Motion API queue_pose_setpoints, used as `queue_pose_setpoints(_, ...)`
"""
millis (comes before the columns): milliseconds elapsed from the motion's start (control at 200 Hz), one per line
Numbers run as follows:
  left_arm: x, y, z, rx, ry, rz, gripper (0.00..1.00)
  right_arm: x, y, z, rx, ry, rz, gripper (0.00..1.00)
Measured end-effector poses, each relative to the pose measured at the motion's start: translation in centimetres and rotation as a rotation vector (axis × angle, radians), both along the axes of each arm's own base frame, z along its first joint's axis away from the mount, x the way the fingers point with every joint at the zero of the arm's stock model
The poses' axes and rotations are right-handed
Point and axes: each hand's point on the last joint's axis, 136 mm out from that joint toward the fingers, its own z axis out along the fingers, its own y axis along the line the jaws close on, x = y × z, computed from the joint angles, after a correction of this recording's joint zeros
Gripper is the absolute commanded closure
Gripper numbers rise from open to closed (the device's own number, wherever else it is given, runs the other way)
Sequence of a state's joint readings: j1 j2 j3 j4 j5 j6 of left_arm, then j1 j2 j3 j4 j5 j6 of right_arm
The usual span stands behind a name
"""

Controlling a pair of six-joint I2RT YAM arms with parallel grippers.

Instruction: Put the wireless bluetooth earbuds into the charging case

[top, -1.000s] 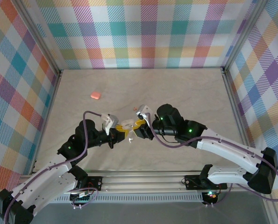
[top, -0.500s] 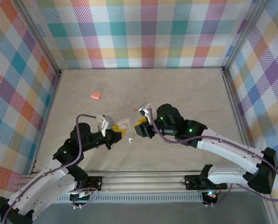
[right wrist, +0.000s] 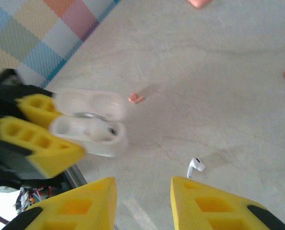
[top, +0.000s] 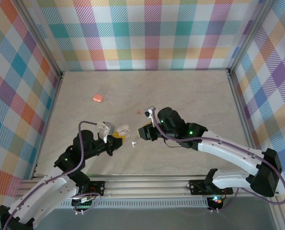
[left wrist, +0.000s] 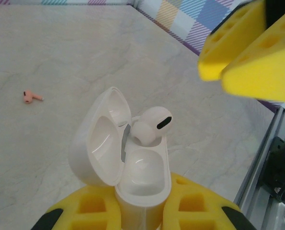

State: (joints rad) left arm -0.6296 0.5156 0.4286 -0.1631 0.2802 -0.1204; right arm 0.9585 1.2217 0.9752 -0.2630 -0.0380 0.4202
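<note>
The left claw [left wrist: 140, 206] is pinching the lower part of a white case [left wrist: 108, 143] between its two yellow fingers, and it is holding the case above the table [top: 190, 96]. The lid of the case is standing open, tilted back to the left in the left wrist view. One white earbud [left wrist: 152, 125] is sitting in the right pocket of the case. It is not fully down: its round head with the dark oval spot is sticking up over the rim. The other pocket is looking empty.

The right claw [right wrist: 143, 187] is spread, and nothing is sitting between its fingers. It is hanging just beside the case, a little to the right of it in the top view.

A second white earbud [right wrist: 196, 166] is lying on the table, below and between the two claws, touching neither of them. A pink earbud [right wrist: 136, 98] is lying on the table near the white case in the right wrist view. Another small pink thing is showing at the right edge of that view, but the edge is cutting it, so I cannot tell what it is. A pink case [top: 98, 97] is resting far to the back left, well apart from both arms.
</note>
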Motion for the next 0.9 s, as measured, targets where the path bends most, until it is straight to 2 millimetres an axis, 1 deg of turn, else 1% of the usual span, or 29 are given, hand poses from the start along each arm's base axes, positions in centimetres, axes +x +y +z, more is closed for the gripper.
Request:
queue_pose_setpoints(230, -0.7, 1.8, 0.0, 0.017, -0.007, 0.059, 1.00, 2.2, -0.2, -6.9, -0.107, 0.196, -0.121, 0.66)
queue_pose_setpoints(350, -0.9, 2.4, -0.4, 0.025, 0.010, 0.084, 1.00, 2.5, -0.1, -10.1, -0.153, 0.285, -0.147, 0.68)
queue_pose_setpoints(460, -1.1, 2.8, -0.6, 0.024, 0.024, 0.101, 1.00, 2.1, 0.6, -13.4, -0.204, 0.368, -0.135, 0.70)
queue_pose_setpoints(520, -1.2, 3.0, -0.7, 0.024, 0.032, 0.111, 1.00, 2.2, 1.3, -14.8, -0.229, 0.405, -0.125, 0.72)
queue_pose_setpoints(570, -1.2, 3.2, -0.8, 0.024, 0.037, 0.118, 1.00, 2.5, 2.0, -15.6, -0.243, 0.429, -0.116, 0.73)
queue_pose_setpoints(635, -1.3, 3.4, -1.0, 0.030, 0.044, 0.124, 1.00, 2.9, 3.0, -16.3, -0.251, 0.450, -0.106, 0.74)
queue_pose_setpoints(755, -1.5, 3.7, -1.2, 0.034, 0.046, 0.135, 1.00, 3.5, 4.5, -16.3, -0.244, 0.467, -0.101, 0.71)
queue_pose_setpoints(810, -1.5, 3.9, -1.2, 0.035, 0.045, 0.142, 1.00, 3.6, 4.8, -16.2, -0.242, 0.473, -0.105, 0.67)
queue_pose_setpoints(900, -1.5, 4.0, -0.9, 0.029, 0.035, 0.145, 1.00, 3.3, 4.7, -16.3, -0.255, 0.484, -0.123, 0.65)
